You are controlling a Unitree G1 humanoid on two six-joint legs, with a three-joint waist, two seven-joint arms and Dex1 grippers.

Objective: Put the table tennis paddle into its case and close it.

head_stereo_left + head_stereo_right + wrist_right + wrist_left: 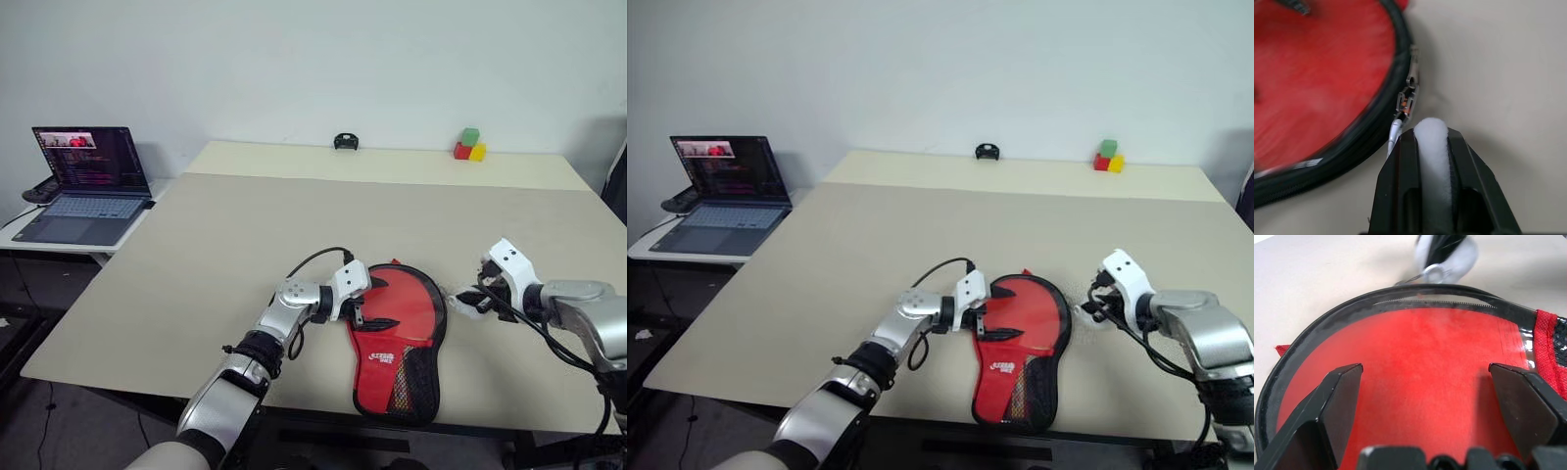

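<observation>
Pinching the white charm (pixel 1432 147) between its closed fingers, the right tool (pixel 477 294) needed a steady pull following the zip's curve, while the left tool (pixel 359 311), fingers spread, braced the case (pixel 400 338) near the table's (pixel 196 255) front edge.

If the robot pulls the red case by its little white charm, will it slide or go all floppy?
The case looks like soft fabric and mesh, so its edge would probably bend first. Lying flat on the smooth table, it may then slide. The right gripper is pinching the white charm.
</observation>
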